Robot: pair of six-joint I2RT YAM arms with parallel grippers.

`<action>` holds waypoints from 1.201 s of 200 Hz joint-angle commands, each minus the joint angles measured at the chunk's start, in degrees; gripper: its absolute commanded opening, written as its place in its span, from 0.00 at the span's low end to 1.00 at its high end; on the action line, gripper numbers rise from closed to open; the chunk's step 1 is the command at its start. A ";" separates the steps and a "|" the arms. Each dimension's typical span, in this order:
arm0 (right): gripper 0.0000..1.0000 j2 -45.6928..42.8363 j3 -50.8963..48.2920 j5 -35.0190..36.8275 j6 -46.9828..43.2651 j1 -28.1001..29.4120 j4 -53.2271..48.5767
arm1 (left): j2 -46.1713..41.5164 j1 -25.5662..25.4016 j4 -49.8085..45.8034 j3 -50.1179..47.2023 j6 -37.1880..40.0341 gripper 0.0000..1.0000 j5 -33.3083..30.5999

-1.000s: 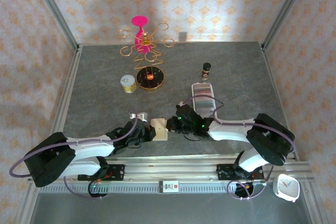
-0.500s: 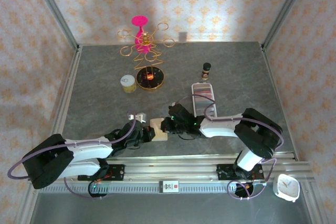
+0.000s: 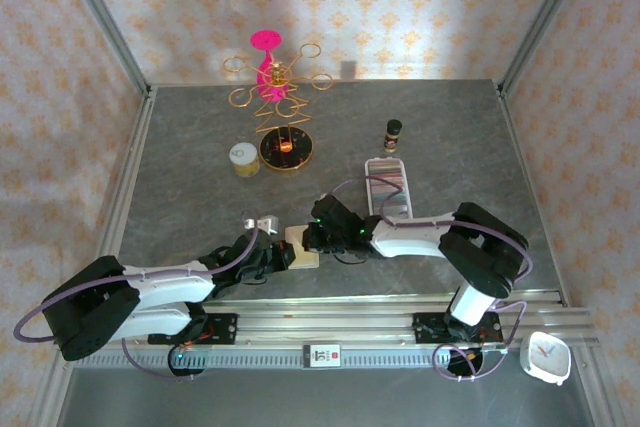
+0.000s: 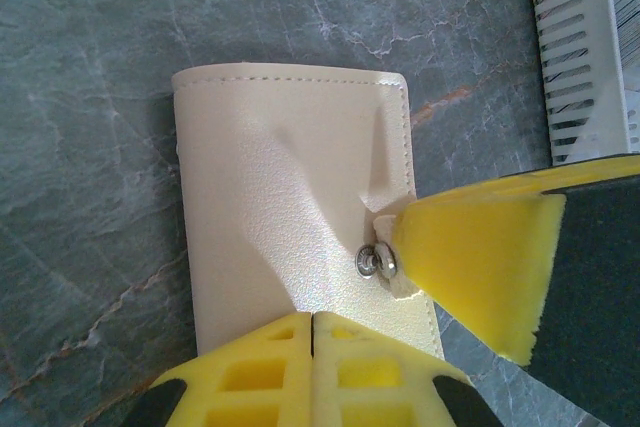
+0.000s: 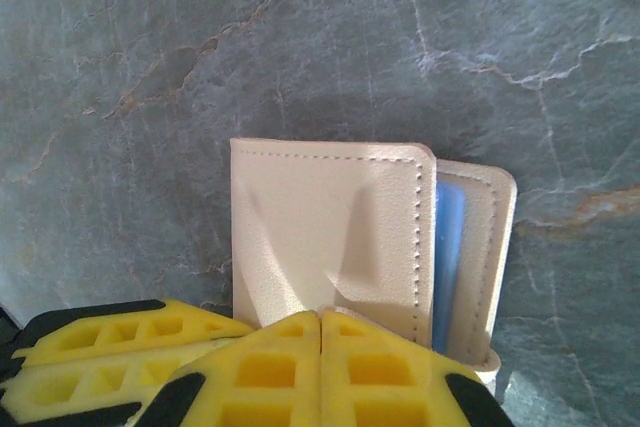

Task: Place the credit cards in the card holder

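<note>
The beige card holder (image 3: 303, 245) lies folded shut on the grey table near the front edge. It also shows in the left wrist view (image 4: 290, 197) and the right wrist view (image 5: 325, 232), where a blue edge peeks from its right side. My left gripper (image 3: 284, 255) (image 4: 314, 319) is shut, its tips resting on the holder's near edge. My right gripper (image 3: 312, 238) (image 5: 320, 319) is shut too, tips against the snap tab (image 4: 388, 265), which stands lifted off its stud. The credit cards (image 3: 388, 187) stand in a row in the long white tray (image 3: 386, 163) behind the right arm.
A gold wire stand with a round gold base (image 3: 287, 150) and a separate pink object stand at the back. A small yellow can (image 3: 243, 159) and a dark bottle (image 3: 393, 134) are near them. The tray's slotted edge (image 4: 575, 57) lies close right of the holder.
My right arm has slid left from beside the tray until its shut tips reach the card holder's tab. The left gripper has stayed on the holder.
</note>
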 commanded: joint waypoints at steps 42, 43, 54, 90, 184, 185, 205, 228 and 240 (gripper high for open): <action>0.00 4.92 1.98 4.59 -2.94 2.24 -12.09 | -0.93 -0.25 -2.84 -2.15 -1.34 0.00 -2.65; 0.00 4.88 1.94 4.54 -2.94 2.32 -12.17 | -0.93 -0.22 -2.79 -2.15 -1.36 0.00 -2.66; 0.00 4.24 1.09 4.16 -2.87 2.45 -12.24 | -0.95 -0.28 -2.78 -2.31 -1.42 0.00 -2.85; 0.00 3.36 -0.80 2.55 -2.94 2.74 -12.10 | -0.11 -0.26 -2.10 -2.23 -1.75 0.00 -2.95; 0.00 5.49 -1.19 3.94 -3.65 5.03 -15.32 | 1.09 -0.26 -1.94 -1.77 -2.41 0.00 -3.30; 0.00 5.57 -1.14 4.13 -3.61 5.03 -15.49 | 1.09 -0.27 -1.91 -1.74 -2.38 0.00 -3.25; 0.00 6.79 -0.59 5.98 -3.64 5.34 -18.49 | 1.06 -0.26 -1.96 -1.80 -2.43 0.00 -3.55; 0.00 8.76 0.74 7.04 -4.09 6.61 -21.80 | 0.92 -0.21 -1.99 -1.93 -2.71 0.00 -3.81; 0.00 9.10 0.55 6.33 -4.01 7.17 -21.64 | 0.86 -0.20 -1.79 -2.06 -2.72 0.00 -4.07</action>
